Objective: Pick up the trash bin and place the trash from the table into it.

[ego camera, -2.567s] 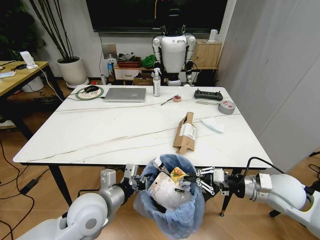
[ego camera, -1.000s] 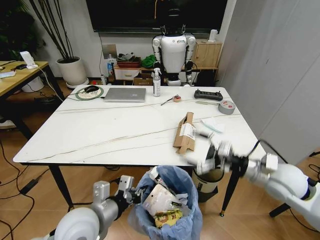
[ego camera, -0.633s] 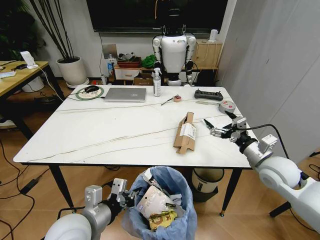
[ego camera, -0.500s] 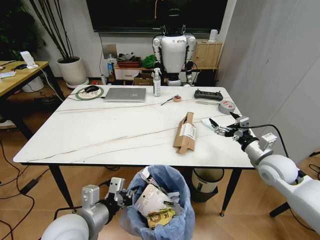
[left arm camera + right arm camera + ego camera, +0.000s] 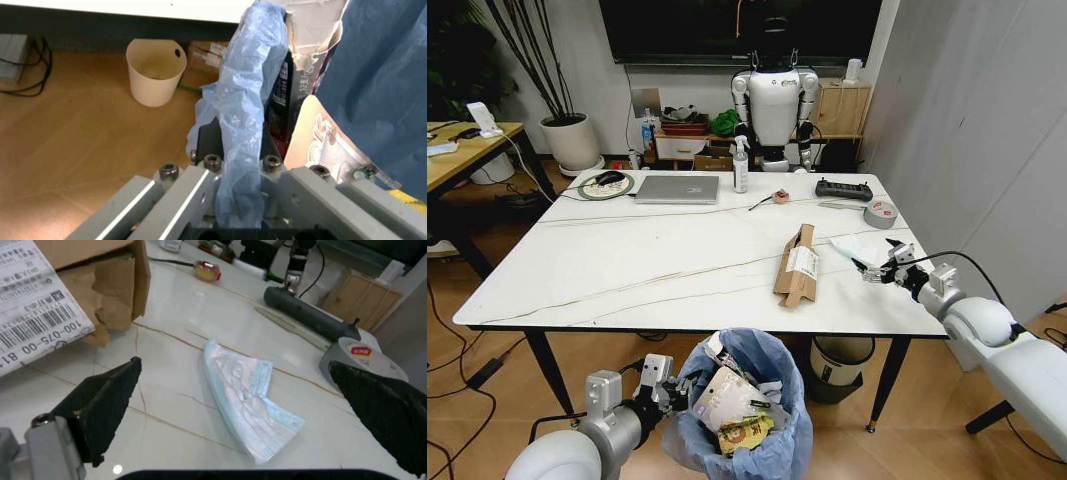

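The trash bin (image 5: 739,408), lined with a crinkled blue bag, hangs below the table's near edge. My left gripper (image 5: 665,383) is shut on its rim; the blue bag rim (image 5: 241,140) sits pinched between the fingers. Inside lie a white packet (image 5: 727,395) and a yellow wrapper (image 5: 749,432). On the white table (image 5: 647,260), my right gripper (image 5: 879,268) stands open just beside a flat white-blue face mask. The same mask (image 5: 248,401) lies on the table between and beyond the spread fingers (image 5: 107,400). A torn brown cardboard box (image 5: 797,265) lies to its left.
Far side of the table holds a silver laptop (image 5: 677,189), a spray bottle (image 5: 741,165), a black controller (image 5: 843,188) and a grey tape roll (image 5: 880,213). A cream bucket (image 5: 842,358) stands under the table's right end. A humanoid robot (image 5: 774,100) stands behind.
My right gripper left the bin's mouth, moved to the table's right side and now sits open by the flat mask. The yellow wrapper now lies in the bin, which moved lower and left.
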Robot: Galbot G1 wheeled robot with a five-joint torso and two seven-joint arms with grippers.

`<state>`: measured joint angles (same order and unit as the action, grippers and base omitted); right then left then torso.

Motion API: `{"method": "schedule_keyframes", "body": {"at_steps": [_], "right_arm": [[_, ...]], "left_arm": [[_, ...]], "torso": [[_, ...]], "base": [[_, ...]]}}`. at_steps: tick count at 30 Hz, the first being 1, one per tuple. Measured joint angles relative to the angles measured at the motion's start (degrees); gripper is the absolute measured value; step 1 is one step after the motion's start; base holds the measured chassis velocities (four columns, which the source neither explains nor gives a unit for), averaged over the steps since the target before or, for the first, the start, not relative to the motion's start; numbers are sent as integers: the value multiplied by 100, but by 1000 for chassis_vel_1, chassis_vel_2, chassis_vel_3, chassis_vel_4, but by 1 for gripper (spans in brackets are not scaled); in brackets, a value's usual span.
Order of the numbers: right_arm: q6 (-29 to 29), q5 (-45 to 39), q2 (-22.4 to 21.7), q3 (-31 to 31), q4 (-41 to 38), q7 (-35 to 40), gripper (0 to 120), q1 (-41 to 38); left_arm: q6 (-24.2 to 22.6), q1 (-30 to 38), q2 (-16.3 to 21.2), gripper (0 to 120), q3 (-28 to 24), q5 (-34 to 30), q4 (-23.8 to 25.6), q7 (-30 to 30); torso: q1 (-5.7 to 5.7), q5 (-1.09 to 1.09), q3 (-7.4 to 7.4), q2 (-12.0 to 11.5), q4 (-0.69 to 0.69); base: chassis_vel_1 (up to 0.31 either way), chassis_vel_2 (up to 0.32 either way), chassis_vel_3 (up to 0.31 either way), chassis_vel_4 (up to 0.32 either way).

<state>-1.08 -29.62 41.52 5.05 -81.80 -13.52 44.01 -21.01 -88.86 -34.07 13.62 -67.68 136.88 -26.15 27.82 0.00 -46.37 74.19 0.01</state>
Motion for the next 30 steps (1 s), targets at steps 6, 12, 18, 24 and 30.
{"method": "schedule_keyframes", "body": {"at_steps": [6, 12, 18, 24, 30], "right_arm": [[66, 90, 214, -215, 501, -202, 100, -388], [212, 130, 376, -464, 902, -319, 100, -666], [302, 160, 508, -613, 1291, -400, 100, -816], [366, 171, 592, -639, 1661, -480, 100, -896], [383, 173, 643, -688, 1802, -507, 98, -986]], "left_arm": [[0, 36, 23, 0, -30, -30, 5, -6], [0, 47, 23, 0, -30, -41, 5, -13], [0, 50, 16, 0, -37, -44, 4, -17], [0, 45, 21, 0, -33, -48, -2, -18], [0, 63, 14, 0, -37, -57, -34, -18]], "torso": [[0, 0, 0, 0, -1], [0, 0, 0, 0, 0], [0, 0, 0, 0, -1], [0, -1, 0, 0, -1], [-1, -1, 0, 0, -1]], "base": [[0, 0, 0, 0], [0, 0, 0, 0], [0, 0, 0, 0], [0, 0, 0, 0], [0, 0, 0, 0]]}}
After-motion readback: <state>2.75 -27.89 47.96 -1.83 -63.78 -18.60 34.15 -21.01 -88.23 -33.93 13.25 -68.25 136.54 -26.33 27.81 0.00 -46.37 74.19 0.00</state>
